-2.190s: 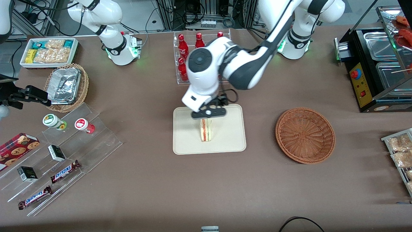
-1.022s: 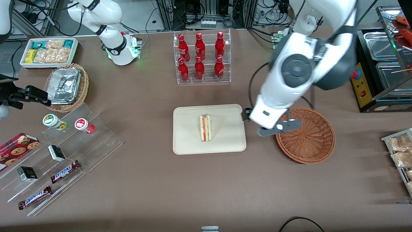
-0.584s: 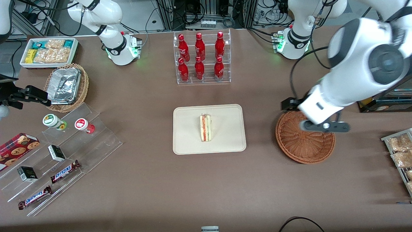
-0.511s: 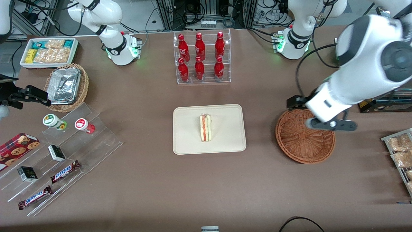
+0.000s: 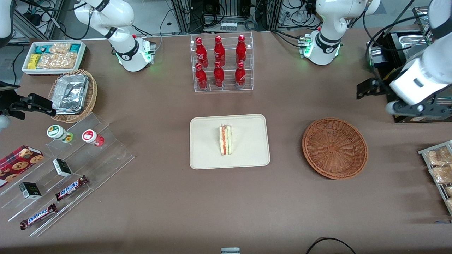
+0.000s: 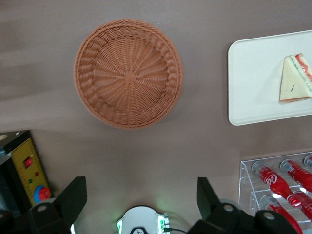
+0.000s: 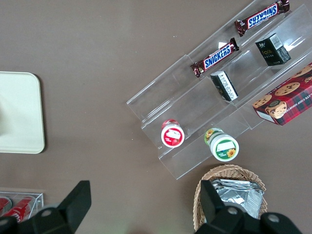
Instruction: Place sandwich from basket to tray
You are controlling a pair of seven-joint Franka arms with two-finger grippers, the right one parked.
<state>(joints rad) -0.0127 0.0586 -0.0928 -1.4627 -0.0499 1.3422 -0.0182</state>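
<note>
The sandwich (image 5: 225,140) stands on its edge in the middle of the cream tray (image 5: 247,155), with red and green filling showing. The reddish-brown wicker basket (image 5: 334,148) sits beside the tray toward the working arm's end and holds nothing. My gripper (image 5: 418,108) hangs high above the table next to the black machine, farther from the front camera than the basket. The left wrist view shows the basket (image 6: 128,73), the tray (image 6: 248,87) and the sandwich (image 6: 295,80) far below my open gripper (image 6: 141,200), with nothing between its fingers (image 6: 73,195).
A clear rack of red bottles (image 5: 220,61) stands farther from the front camera than the tray. A black machine (image 5: 406,70) and a rack of snack packets (image 5: 439,165) are at the working arm's end. Acrylic candy shelves (image 5: 70,169) and a foil-filled basket (image 5: 74,95) are at the parked arm's end.
My gripper let go of the sandwich on the tray, then swung over the basket and rose toward the black machine. The sandwich has stayed where it was set.
</note>
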